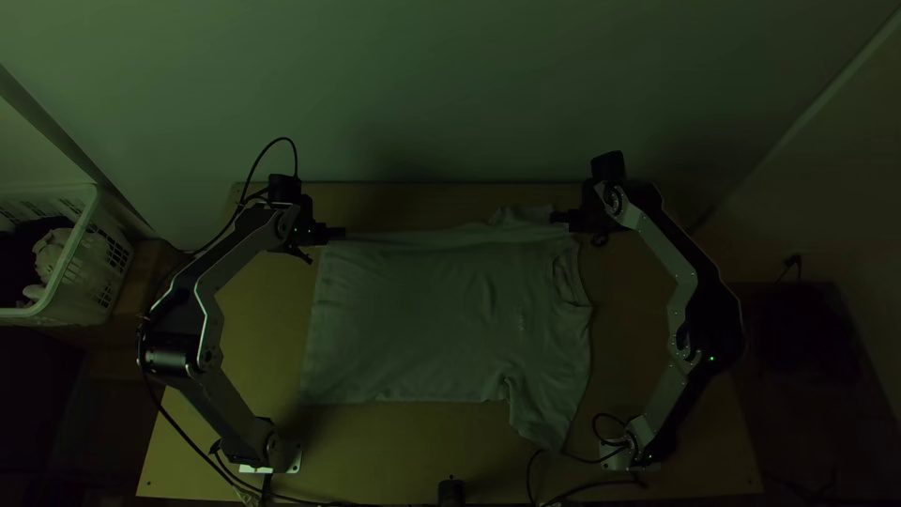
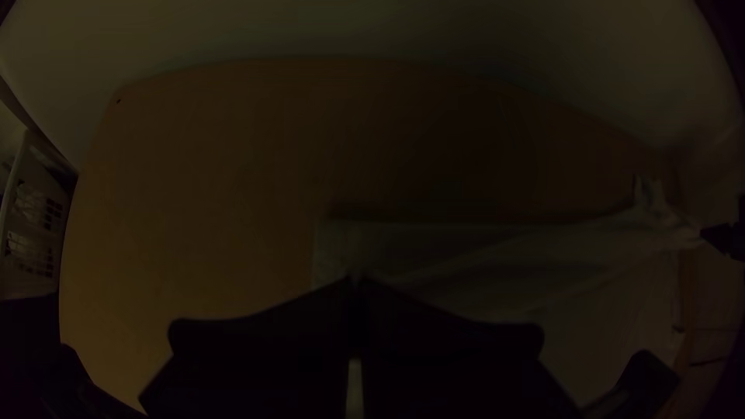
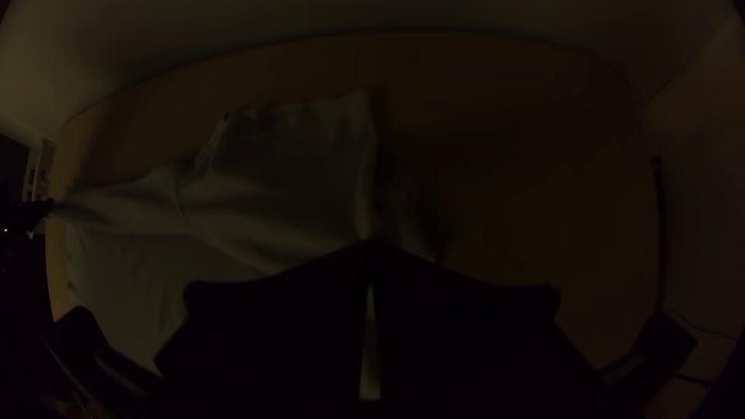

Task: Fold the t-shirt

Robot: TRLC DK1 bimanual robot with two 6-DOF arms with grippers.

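Note:
The pale t-shirt (image 1: 422,319) lies spread sideways on the table, its collar toward the right arm and its hem toward the left arm. My left gripper (image 1: 336,234), also in the left wrist view (image 2: 355,283), is shut on the hem's far corner. At the shoulder beside the far sleeve, my right gripper (image 1: 561,218) is shut on the cloth; the right wrist view has this gripper (image 3: 371,247) with its fingertips together on the fabric. Between the two grippers the far edge is drawn out fairly straight. The near sleeve points toward the table's near edge.
A white basket (image 1: 70,272) with cloth in it stands left of the table. The wooden table (image 1: 394,451) has bare strips around the shirt, and a wall rises behind its far edge. Black cables run along the near edge, beside a small dark object (image 1: 451,492).

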